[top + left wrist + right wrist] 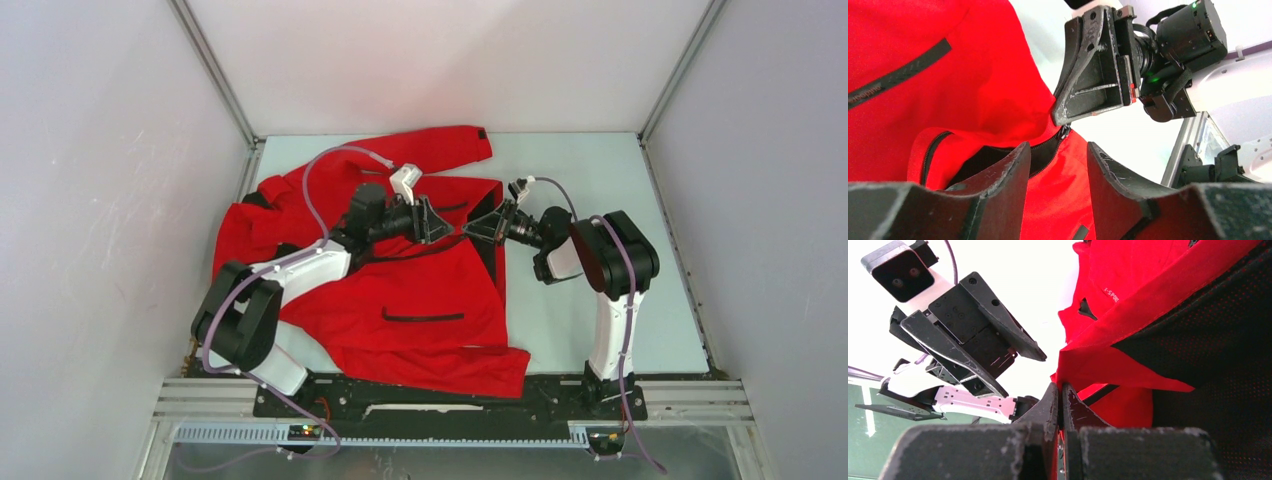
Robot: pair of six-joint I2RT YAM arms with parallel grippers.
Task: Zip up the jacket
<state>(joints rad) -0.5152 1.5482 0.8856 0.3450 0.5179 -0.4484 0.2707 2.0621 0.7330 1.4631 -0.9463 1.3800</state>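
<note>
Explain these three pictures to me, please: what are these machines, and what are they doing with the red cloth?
These are two robot arms, left and right, bolted to a table. The wide picture looks down from above; the other two come from a camera on each wrist. A red jacket lies on the table, its front open. The right gripper, a two-fingered pincer, is shut on the jacket's front edge, holding it up. The left gripper is open, holding nothing, facing it near the zipper.
</note>
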